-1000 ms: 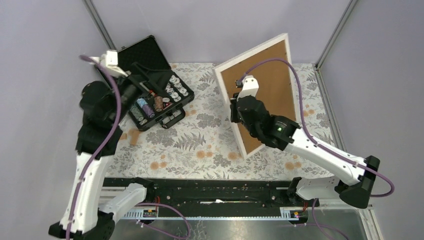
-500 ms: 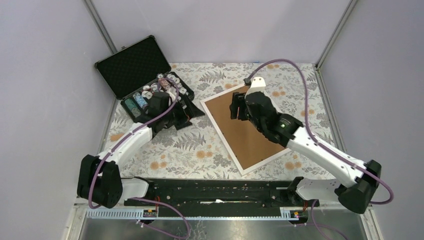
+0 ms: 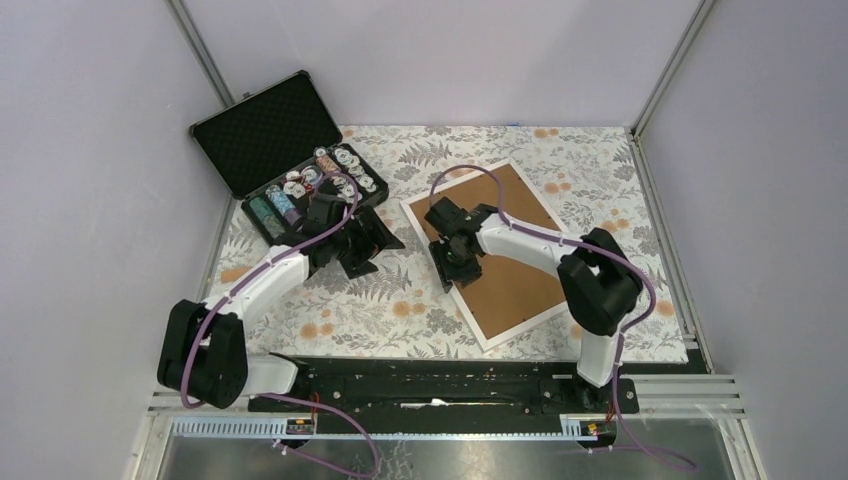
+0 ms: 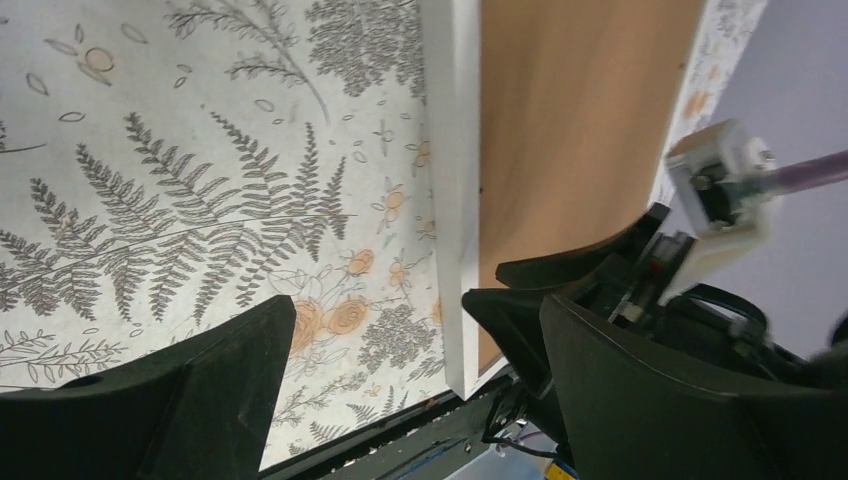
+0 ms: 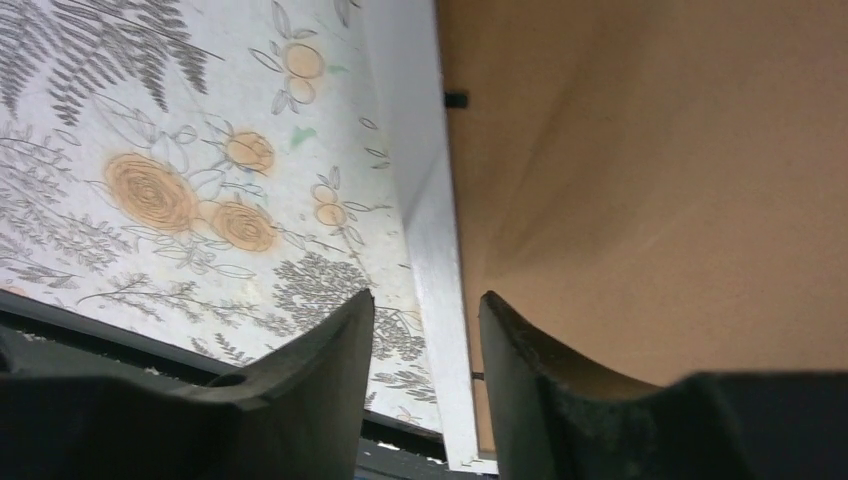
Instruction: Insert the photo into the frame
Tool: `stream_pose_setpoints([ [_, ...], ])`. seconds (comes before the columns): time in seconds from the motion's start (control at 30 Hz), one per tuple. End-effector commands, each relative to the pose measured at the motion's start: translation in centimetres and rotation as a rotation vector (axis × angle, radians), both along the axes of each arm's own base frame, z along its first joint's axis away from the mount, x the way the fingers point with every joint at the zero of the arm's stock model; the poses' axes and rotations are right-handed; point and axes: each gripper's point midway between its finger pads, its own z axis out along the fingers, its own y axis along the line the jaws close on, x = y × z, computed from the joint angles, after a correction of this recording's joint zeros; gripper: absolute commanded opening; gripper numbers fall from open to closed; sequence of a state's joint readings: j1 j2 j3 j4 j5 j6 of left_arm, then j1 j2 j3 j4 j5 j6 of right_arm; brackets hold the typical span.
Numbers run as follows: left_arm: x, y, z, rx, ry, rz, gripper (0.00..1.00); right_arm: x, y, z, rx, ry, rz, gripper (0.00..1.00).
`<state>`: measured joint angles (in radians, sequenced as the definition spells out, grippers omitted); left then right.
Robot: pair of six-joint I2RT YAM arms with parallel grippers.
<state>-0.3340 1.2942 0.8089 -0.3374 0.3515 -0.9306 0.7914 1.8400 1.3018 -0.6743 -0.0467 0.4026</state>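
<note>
A black case (image 3: 265, 130) stands open at the far left corner of a floral cloth (image 3: 390, 300), its foam-lined lid tilted back toward the grey wall (image 3: 90, 150). Its tray holds rows of chips (image 3: 348, 168), pale ones farther back and coloured stacks nearer. A black rail (image 3: 430, 385) runs along the near edge.

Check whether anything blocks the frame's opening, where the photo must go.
Yes. The brown backing board fills the frame, lying back-up on the table; the right gripper sits at its left rim. No photo is visible.
</note>
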Motion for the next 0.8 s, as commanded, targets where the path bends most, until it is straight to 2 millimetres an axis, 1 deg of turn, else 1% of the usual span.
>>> stream_pose_setpoints([
  [0.0, -0.6, 0.0, -1.7, -0.006, 0.073, 0.027, 0.95, -0.4, 1.0, 1.2, -0.049, 0.049, 0.013, 0.45],
  [0.07, -0.7, 0.1, -2.2, -0.004, 0.088, 0.037, 0.93, -0.3, 1.1, 0.2, -0.092, 0.07, 0.002, 0.42],
  [0.2, -0.7, 0.1, -2.5, -0.001, 0.099, 0.039, 0.92, 0.5, 1.1, -1.6, -0.204, 0.024, 0.007, 0.42],
  [0.27, -0.8, 0.0, -2.6, -0.002, 0.1, 0.027, 0.92, 0.7, 1.0, -2.3, -0.251, -0.004, 0.015, 0.44],
  [0.33, -0.8, -0.1, -2.6, -0.004, 0.097, 0.015, 0.92, 0.9, 0.4, -2.5, -0.304, -0.028, 0.026, 0.49],
  [0.43, -0.9, -0.1, -2.9, -0.008, 0.089, 0.007, 0.92, 0.9, -0.1, -2.4, -0.335, -0.038, 0.038, 0.5],
  [0.57, -0.9, 0.2, -3.0, -0.022, 0.083, 0.013, 0.91, 1.1, -0.4, -0.5, -0.318, -0.071, 0.03, 0.5],
  [0.67, -0.7, 1.0, -2.8, -0.008, 0.059, 0.031, 0.92, 0.5, -0.3, 0.5, -0.283, -0.059, 0.035, 0.48],
  [0.7, -0.6, 1.3, -2.7, 0.002, 0.047, 0.043, 0.93, 0.3, -0.2, 0.5, -0.271, -0.052, 0.037, 0.47],
  [0.77, -0.4, 1.9, -2.5, 0.014, 0.025, 0.061, 0.94, -0.3, 0.0, -0.4, -0.263, -0.021, 0.048, 0.46],
])
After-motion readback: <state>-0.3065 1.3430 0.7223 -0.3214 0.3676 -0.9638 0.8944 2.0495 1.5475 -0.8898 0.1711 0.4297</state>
